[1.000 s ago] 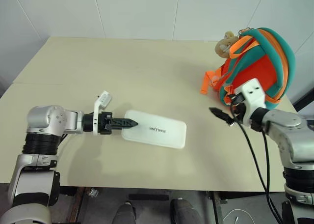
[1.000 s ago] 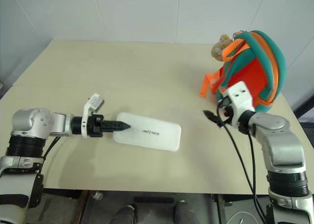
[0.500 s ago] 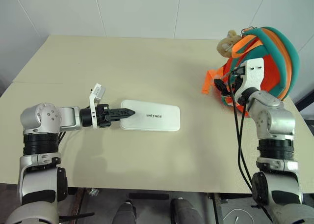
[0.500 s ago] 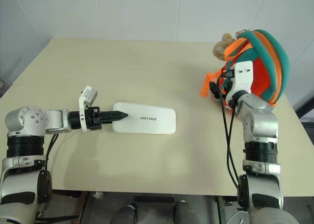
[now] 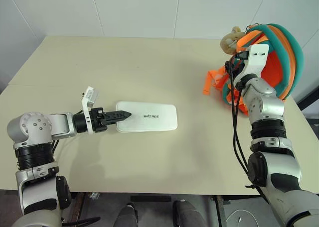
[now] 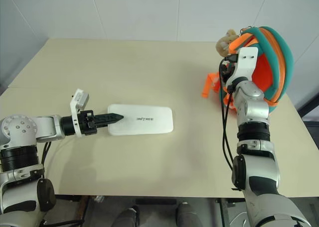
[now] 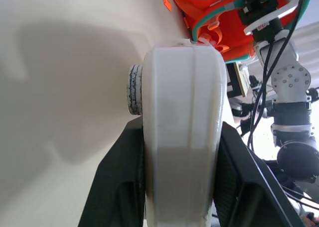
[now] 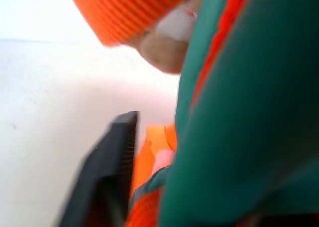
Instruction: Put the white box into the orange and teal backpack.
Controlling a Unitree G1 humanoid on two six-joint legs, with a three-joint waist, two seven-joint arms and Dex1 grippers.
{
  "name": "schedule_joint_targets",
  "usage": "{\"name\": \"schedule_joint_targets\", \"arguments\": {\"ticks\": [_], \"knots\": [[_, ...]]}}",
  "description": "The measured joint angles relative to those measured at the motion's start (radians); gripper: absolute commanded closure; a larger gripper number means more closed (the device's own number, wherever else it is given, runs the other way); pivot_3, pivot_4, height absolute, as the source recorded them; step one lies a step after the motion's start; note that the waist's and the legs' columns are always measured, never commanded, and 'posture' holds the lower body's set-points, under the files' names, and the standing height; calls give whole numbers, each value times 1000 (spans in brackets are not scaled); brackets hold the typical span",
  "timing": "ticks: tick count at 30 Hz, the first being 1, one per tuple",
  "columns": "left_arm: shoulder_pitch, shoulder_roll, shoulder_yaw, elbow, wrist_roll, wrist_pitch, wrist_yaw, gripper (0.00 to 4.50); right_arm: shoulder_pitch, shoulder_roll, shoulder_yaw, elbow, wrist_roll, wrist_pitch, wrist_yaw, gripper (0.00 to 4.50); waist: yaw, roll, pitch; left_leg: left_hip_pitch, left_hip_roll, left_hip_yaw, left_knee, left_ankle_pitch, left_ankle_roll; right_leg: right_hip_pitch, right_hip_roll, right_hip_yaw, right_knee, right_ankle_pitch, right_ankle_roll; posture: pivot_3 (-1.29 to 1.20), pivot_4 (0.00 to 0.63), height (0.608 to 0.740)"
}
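Observation:
The white box [image 5: 147,123] is held flat just above the table, left of centre, with dark lettering on top. My left gripper [image 5: 119,116] is shut on its left end; in the left wrist view the box [image 7: 182,137] sits clamped between the two black fingers [image 7: 114,187]. The orange and teal backpack [image 5: 281,53] stands upright at the far right of the table, a tan plush toy [image 5: 231,40] at its top. My right gripper [image 5: 234,66] is raised against the backpack's teal front rim [image 8: 239,112]. That rim covers much of the right wrist view.
The beige table [image 5: 149,67] stretches wide behind and in front of the box. Orange straps with buckles [image 5: 212,82] trail from the backpack onto the table. A white wall stands behind, and the table's right edge lies close beside the backpack.
My right arm has risen and reached forward from above the table to the backpack's rim. The left gripper has swung the box so that it lies squarer to the table's front edge.

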Motion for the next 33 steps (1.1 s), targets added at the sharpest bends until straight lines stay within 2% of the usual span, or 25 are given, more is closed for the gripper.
{"name": "schedule_joint_targets", "arguments": {"ticks": [3, 4, 12, 16, 20, 24, 26, 33], "knots": [[-1, -1, 57, 1, -3, -3, 24, 3180, -4, 8, 0, -6, 29, 6, 29, 4460, -5, 0, 0, 0, 0, 0, 0, 0, 0, 0, 0, 0, 0, 0, 0, 0, 150, 740], [-5, -2, 81, 4, -3, -7, 33, 3180, -4, 10, -1, -13, 38, 10, 40, 4500, -6, 0, 0, 0, 0, 0, 0, 0, 0, 0, 0, 0, 0, 0, 0, 0, 150, 740], [-97, -1, 229, 95, 6, -92, 137, 3182, -3, 30, 41, -199, 115, 102, 173, 4500, -10, 0, 0, 0, 0, 0, 0, 0, 0, -1, 0, 0, 0, 0, 0, 0, 150, 740], [-141, 40, 276, 197, 33, -173, 191, 3182, 7, 44, 74, -326, 166, 188, 238, 4500, -12, 0, 0, -1, 0, 0, -1, 0, 0, -2, 0, 0, 1, 0, 0, 0, 150, 740], [-158, 99, 275, 244, 36, -218, 192, 3183, 37, 49, 119, -472, 233, 287, 314, 4500, -11, 1, 0, -3, 1, 0, -2, 1, -3, -5, 0, 0, 4, 0, 0, 0, 150, 740], [-165, 151, 256, 287, 40, -274, 181, 3183, 52, 52, 166, -617, 314, 387, 387, 4500, -9, 1, 0, -14, 1, 0, 1, 4, -7, -18, 0, -1, 10, 0, 0, 0, 150, 740], [-168, 167, 246, 319, 43, -300, 172, 3183, 69, 47, 188, -688, 350, 428, 423, 4500, -7, 0, 0, -15, 1, 0, 1, 4, -8, -18, 0, -2, 10, 0, 0, 0, 150, 740], [-215, 251, 202, 406, 59, -376, 116, 3183, 106, -40, 226, -871, 479, 541, 561, 4500, -5, 0, 0, -15, 1, 0, 1, 5, -7, -18, 0, -3, 10, 0, 0, 0, 150, 740]]}}
